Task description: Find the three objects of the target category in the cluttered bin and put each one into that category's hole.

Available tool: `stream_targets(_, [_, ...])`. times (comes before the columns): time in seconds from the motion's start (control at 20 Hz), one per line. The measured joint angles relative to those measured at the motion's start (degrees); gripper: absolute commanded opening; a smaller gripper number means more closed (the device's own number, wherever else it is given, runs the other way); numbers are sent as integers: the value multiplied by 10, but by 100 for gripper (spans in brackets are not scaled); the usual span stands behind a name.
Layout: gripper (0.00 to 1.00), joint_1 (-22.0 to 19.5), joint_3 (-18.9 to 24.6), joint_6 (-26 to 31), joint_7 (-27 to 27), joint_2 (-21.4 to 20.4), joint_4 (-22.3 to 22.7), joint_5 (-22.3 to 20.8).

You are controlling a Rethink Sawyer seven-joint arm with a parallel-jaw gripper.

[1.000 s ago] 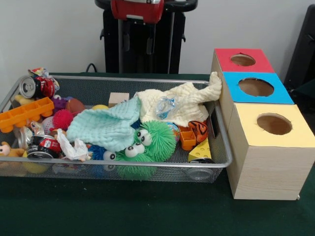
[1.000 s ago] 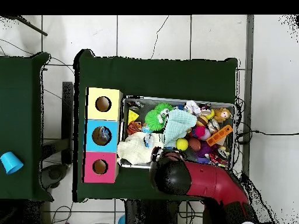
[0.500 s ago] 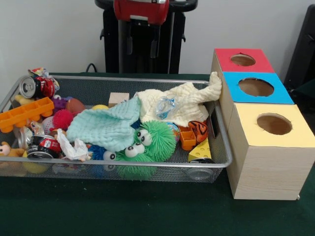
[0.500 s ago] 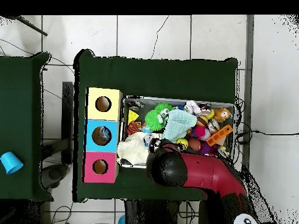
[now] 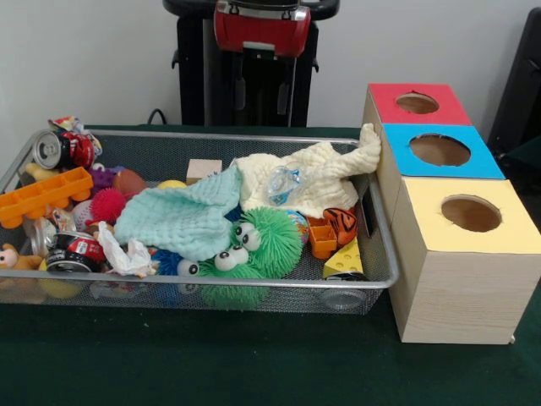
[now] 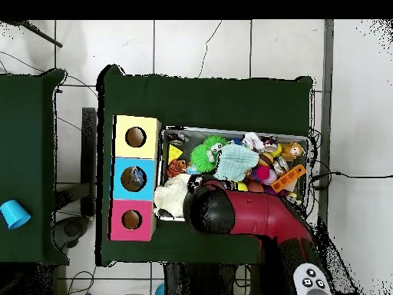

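The wire bin [image 5: 376, 245] is heaped with toys and cloths: a cream cloth [image 5: 325, 173], a mint cloth [image 5: 182, 216], a green fuzzy toy with eyes [image 5: 262, 241], an orange tiger figure [image 5: 341, 224] and a yellow cheese wedge [image 5: 345, 258]. Beside the bin stand three boxes with a red hole [image 5: 417, 103], a blue hole [image 5: 439, 150] and a yellow hole [image 5: 471, 213]. My gripper [image 5: 261, 91] hangs high above the bin's far rim, over the cream cloth, open and holding nothing. In the overhead view my arm [image 6: 230, 213] hides the bin's near side.
At the bin's left end lie an orange block tray [image 5: 42, 196], a drink can [image 5: 51, 150] and a pink spiky ball [image 5: 107, 205], and near the middle of its far side a small wooden block [image 5: 204, 169]. A blue cup [image 6: 11, 213] stands on the neighbouring table.
My gripper has shifted to the right and slightly lower in the front view. In the overhead view, the arm has swung further over the bin. Nothing in the bin has moved.
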Motion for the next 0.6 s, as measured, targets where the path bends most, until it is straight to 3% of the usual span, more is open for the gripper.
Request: stream_targets(0.6, [100,-6,0,-1,0,47,-13,-1])
